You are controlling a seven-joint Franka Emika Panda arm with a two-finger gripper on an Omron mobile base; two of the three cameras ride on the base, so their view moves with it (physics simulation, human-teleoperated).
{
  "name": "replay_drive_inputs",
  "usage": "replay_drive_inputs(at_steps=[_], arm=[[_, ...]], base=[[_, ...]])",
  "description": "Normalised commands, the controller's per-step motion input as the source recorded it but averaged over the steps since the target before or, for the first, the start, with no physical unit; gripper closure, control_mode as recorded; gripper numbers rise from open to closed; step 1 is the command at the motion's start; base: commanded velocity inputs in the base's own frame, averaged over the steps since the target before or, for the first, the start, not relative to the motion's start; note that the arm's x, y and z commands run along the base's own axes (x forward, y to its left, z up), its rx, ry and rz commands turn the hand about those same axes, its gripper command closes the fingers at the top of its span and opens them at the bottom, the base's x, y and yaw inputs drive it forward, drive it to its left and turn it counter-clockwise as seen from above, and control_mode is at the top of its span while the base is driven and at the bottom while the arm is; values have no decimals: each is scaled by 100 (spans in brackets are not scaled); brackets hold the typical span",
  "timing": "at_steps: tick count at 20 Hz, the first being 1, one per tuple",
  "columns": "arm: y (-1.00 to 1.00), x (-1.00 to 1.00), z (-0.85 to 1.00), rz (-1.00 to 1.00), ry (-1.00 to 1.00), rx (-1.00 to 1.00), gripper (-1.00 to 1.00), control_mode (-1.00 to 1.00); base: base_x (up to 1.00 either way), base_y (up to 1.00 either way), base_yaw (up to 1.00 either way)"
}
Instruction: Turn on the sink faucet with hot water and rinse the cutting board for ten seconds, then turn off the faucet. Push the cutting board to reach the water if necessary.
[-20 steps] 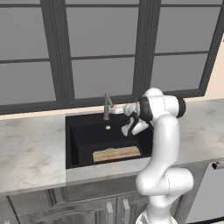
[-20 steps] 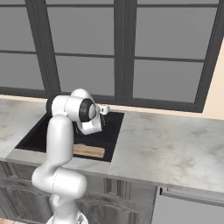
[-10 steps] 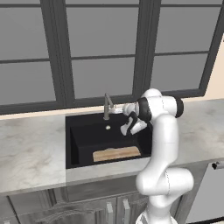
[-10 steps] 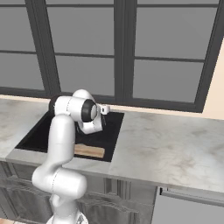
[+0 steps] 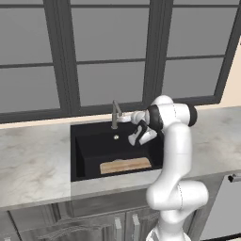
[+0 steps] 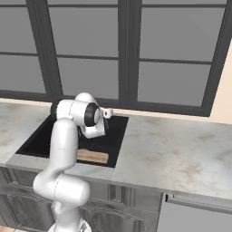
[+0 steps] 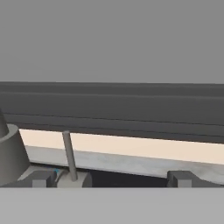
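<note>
Gripper (image 7: 109, 178) open just right of faucet (image 5: 114, 114).

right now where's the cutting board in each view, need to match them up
Left base view: the cutting board lies flat in the front of the sink, just left of the arm.
Right base view: the same board shows at the basin's front edge, partly hidden behind the arm.
Hand view: the board is not in this picture.
Shared landmark: the sink faucet at the back rim, seen close up in the hand view.
</note>
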Motion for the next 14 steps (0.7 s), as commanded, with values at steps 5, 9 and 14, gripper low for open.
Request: replay_drive_inputs(at_steps=[5,9,14], arm=[[10,9,0,0,0,0,-100,-100],[14,10,0,0,0,0,-100,-100],[5,6,0,0,0,0,-100,-100]], base=[[0,0,0],[0,0,0],[0,0,0]])
